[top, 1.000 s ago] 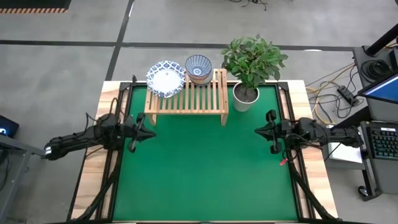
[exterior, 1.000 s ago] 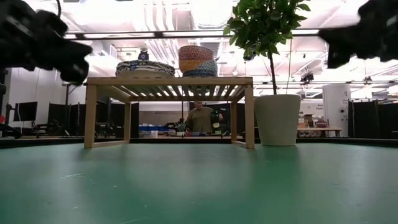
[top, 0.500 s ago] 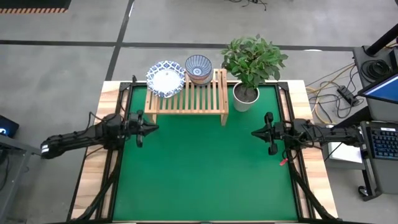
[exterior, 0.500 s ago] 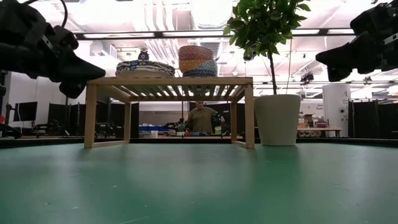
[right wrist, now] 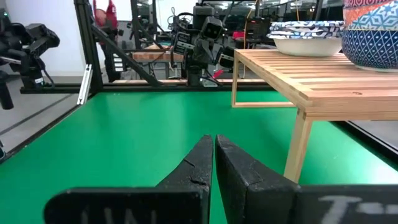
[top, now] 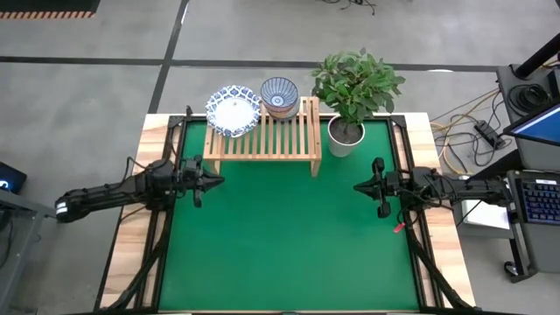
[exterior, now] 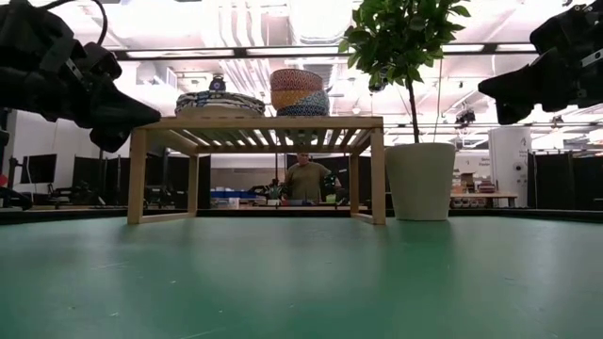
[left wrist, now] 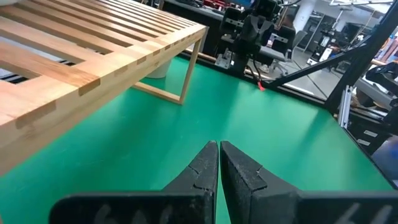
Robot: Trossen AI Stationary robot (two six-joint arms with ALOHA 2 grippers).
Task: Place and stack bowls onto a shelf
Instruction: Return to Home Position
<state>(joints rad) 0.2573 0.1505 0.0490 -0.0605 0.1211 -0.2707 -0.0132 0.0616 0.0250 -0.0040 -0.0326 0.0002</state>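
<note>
One green desk [top: 289, 245] carries the shelf [top: 271, 140] at its far edge, with wide white bowls [top: 233, 110] stacked beside a blue patterned bowl [top: 279, 93] topping smaller ones. Left pincer [top: 216, 180] and right pincer [top: 358, 186] hover clenched, empty, at opposite desk sides.

We have two slim, matte-black arms built of jointed segments. Our left arm [top: 114, 194] carries a pale patch [top: 63, 208] at its end farthest from the shelf [top: 262, 136]. Our left hand [left wrist: 217, 145] and right hand [right wrist: 213, 139] each have two tapered black fingers [left wrist: 202, 171] with stepped inner edges. The right hand's crossbar [right wrist: 186, 208] bears faint pale lettering.
</note>
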